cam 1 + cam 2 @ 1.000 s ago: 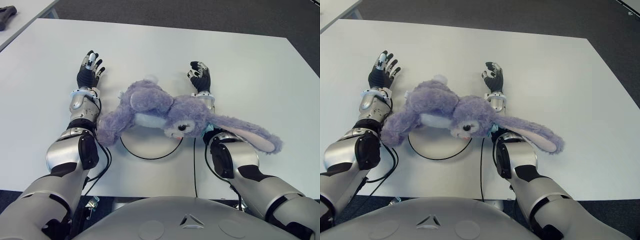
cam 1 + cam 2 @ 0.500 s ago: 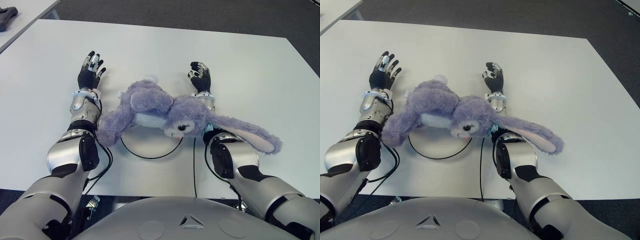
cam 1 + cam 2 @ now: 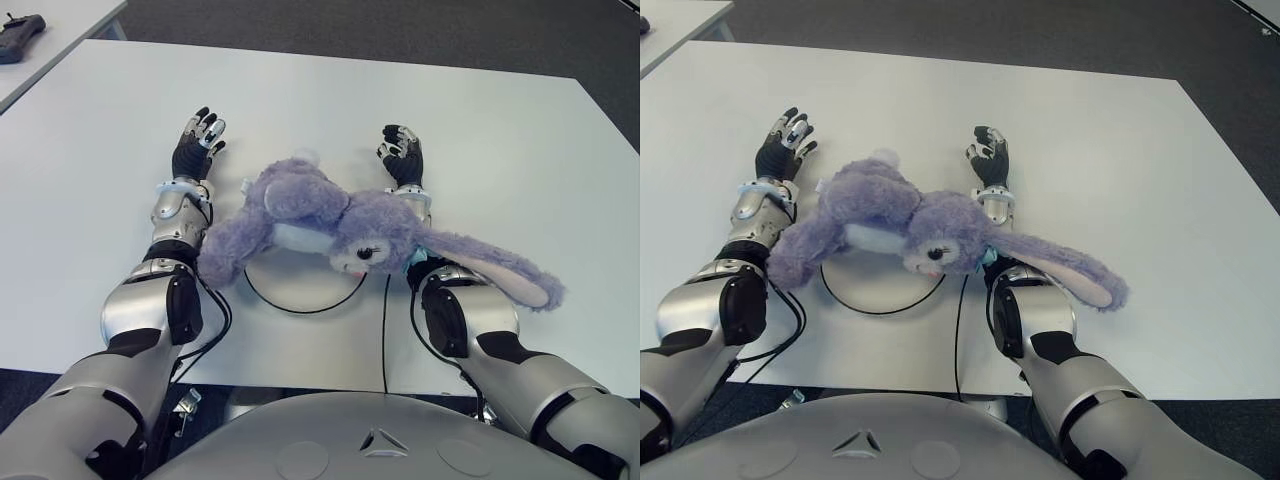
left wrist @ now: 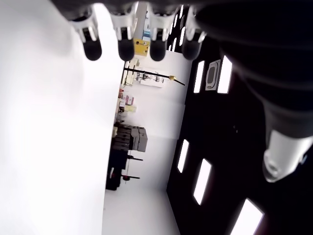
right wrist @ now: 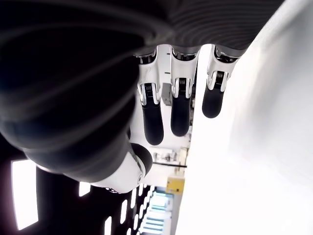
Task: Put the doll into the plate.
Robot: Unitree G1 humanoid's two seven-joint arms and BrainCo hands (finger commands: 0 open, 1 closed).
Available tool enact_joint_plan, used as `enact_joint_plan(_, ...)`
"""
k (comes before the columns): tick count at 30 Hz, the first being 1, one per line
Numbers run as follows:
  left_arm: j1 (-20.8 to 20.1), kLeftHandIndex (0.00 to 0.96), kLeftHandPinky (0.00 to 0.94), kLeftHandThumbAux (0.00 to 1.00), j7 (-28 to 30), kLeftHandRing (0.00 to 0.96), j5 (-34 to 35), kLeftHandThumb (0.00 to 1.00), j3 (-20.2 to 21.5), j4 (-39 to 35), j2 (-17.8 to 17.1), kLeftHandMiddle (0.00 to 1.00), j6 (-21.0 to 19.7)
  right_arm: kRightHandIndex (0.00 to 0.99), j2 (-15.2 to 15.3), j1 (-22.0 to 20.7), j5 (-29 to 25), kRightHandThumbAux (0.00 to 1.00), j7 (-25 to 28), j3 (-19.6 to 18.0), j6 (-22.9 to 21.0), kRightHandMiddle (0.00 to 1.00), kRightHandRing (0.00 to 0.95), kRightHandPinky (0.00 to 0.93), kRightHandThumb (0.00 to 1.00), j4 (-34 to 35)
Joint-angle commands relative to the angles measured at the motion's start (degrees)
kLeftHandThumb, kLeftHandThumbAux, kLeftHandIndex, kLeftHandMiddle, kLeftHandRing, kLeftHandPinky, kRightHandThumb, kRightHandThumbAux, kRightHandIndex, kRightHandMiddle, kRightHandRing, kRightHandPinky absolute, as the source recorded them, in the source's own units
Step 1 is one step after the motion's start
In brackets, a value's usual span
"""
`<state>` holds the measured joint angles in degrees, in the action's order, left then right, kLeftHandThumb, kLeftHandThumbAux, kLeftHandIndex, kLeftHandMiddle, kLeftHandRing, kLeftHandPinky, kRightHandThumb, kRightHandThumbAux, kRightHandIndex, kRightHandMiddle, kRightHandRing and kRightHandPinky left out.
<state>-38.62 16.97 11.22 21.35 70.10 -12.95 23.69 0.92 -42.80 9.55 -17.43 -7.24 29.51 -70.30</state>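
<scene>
A purple plush bunny doll [image 3: 305, 205] lies on its side across the far part of a white plate with a black rim [image 3: 300, 309], near the table's front edge. Its head [image 3: 940, 235] is at the plate's right side, and one long ear [image 3: 495, 275] drapes over my right forearm. My left hand [image 3: 197, 140] is on the table just left of the doll's body, fingers spread, holding nothing. My right hand [image 3: 403, 152] is beyond the doll's head, fingers relaxed with nothing in them. Both wrist views show my own fingertips [image 4: 124, 46] [image 5: 180, 115], the white table and the room beyond.
The white table [image 3: 480, 130] stretches far ahead and to the right. A dark device [image 3: 22, 24] lies on a neighbouring table at the far left. Black cables [image 3: 384, 335] run from my arms over the front edge. Dark floor surrounds the table.
My left hand has shifted right, closer to the doll's body. The doll, the plate and my right hand have stayed put.
</scene>
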Motion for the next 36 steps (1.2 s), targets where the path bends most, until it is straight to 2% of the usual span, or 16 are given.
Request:
enact_joint_plan(1, 13.02, 0.0, 0.0, 0.601, -5.21, 0.0, -1.94, 0.055, -1.02, 6.47, 6.7, 0.0, -2.34, 0.267, -1.69, 11.61, 0.61, 0.881, -0.46, 0.5, -5.03, 0.273, 0.223, 0.17, 0.568, -7.31)
enact_joint_plan(8, 14.47, 0.0, 0.0, 0.616, -10.62, 0.0, -5.63, 0.054, -3.44, 6.36, 7.21, 0.0, 2.38, 0.259, -1.77, 11.54, 0.78, 0.885, -0.76, 0.76, -5.37, 0.265, 0.219, 0.168, 0.485, -7.35)
enact_joint_plan(13, 15.3, 0.002, 0.008, 0.676, -15.52, 0.0, -8.42, 0.043, -5.44, 6.35, 7.52, 0.004, 5.39, 0.252, -1.84, 11.55, 0.94, 0.887, -0.99, 1.02, -5.47, 0.263, 0.218, 0.159, 0.425, -7.39)
enact_joint_plan(22, 15.48, 0.033, 0.037, 0.73, -20.06, 0.012, -11.18, 0.006, -7.2, 6.38, 7.66, 0.026, 6.24, 0.258, -1.93, 11.72, 0.92, 0.898, -1.23, 1.23, -4.96, 0.275, 0.226, 0.16, 0.42, -7.36)
enact_joint_plan(36, 15.56, 0.05, 0.057, 0.755, -21.74, 0.031, -11.6, 0.0, -8.81, 6.37, 7.59, 0.037, 6.04, 0.267, -2.05, 11.81, 0.56, 0.898, -1.07, 1.05, -4.68, 0.282, 0.231, 0.171, 0.448, -7.3)
